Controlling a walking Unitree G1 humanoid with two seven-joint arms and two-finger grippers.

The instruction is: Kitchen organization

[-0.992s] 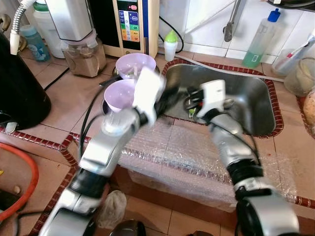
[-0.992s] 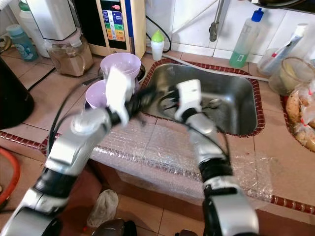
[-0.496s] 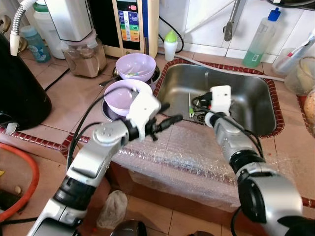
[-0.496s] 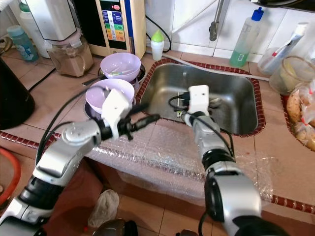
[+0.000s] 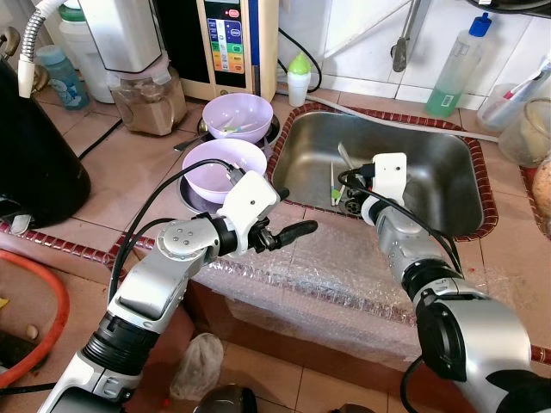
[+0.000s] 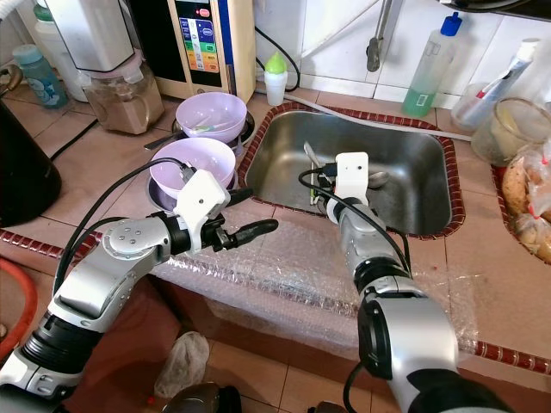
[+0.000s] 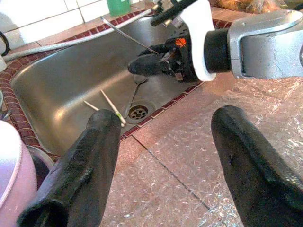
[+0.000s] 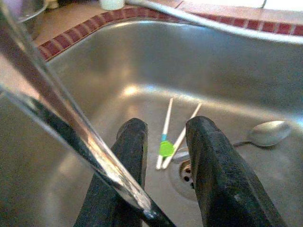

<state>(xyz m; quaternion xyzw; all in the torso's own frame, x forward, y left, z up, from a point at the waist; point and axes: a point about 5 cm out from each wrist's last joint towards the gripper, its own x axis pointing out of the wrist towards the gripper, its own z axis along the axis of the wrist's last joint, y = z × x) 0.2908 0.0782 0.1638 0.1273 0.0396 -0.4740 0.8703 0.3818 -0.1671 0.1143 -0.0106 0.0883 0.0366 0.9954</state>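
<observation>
My right gripper [image 5: 349, 186] reaches into the steel sink [image 5: 448, 163] and is shut on a thin metal utensil [image 5: 343, 156] whose handle sticks up. That shiny handle [image 8: 71, 137] crosses in front of the closed fingers [image 8: 130, 165]. On the sink floor lie two chopsticks [image 8: 166, 135] with a green band, a spoon [image 8: 267, 132] and the drain [image 8: 188, 174]. My left gripper [image 5: 293, 231] hovers open and empty over bubble wrap [image 5: 344, 267] on the counter, in front of the sink's near-left corner. Two purple bowls [image 5: 225, 163] [image 5: 237, 114] stand left of the sink.
Along the back wall are a microwave oven [image 5: 228, 43], a blender [image 5: 142, 86], a small green-capped bottle [image 5: 298, 79], the tap [image 5: 403, 43] and a green soap bottle [image 5: 456, 69]. A black appliance [image 5: 34, 146] stands far left. A glass jar [image 5: 525, 129] is at right.
My left gripper has drawn back from the sink's left rim to above the bubble wrap. The right gripper has settled in the sink, and the utensil handle now stands up from it.
</observation>
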